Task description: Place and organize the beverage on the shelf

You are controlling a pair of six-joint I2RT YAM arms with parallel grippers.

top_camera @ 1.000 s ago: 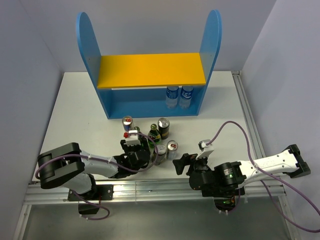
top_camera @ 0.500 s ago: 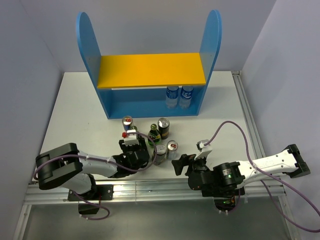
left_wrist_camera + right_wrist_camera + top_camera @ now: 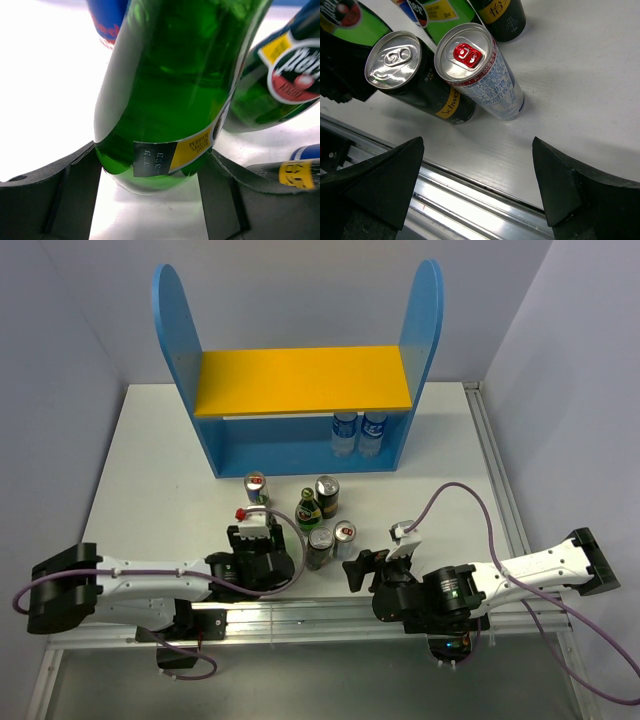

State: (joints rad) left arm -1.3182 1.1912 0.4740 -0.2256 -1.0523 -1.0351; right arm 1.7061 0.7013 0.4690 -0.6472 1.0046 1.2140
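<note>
White table [image 3: 150, 480] bears the shelf [image 3: 300, 380] (blue-sided) and drinks [image 3: 309, 510].

Shelf side panels [image 3: 178, 332]: blue.
Upper board [image 3: 300, 380]: yellow-orange.
Green bottle [image 3: 175, 85]: clear green glass, yellow-and-grey label.
Slim can [image 3: 490, 82]: silver, blue print, red tab.
Dark can [image 3: 427, 90]: black, yellow band.
Table [image 3: 150, 470]: white.

Beverage cluster [image 3: 327, 490] on table [image 3: 150, 470], before shelf [image 3: 300, 380]

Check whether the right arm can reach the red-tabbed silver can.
Probably yes: the right hand is open facing the silver can, bare table between; the dark can beside it may crowd one finger.
</note>
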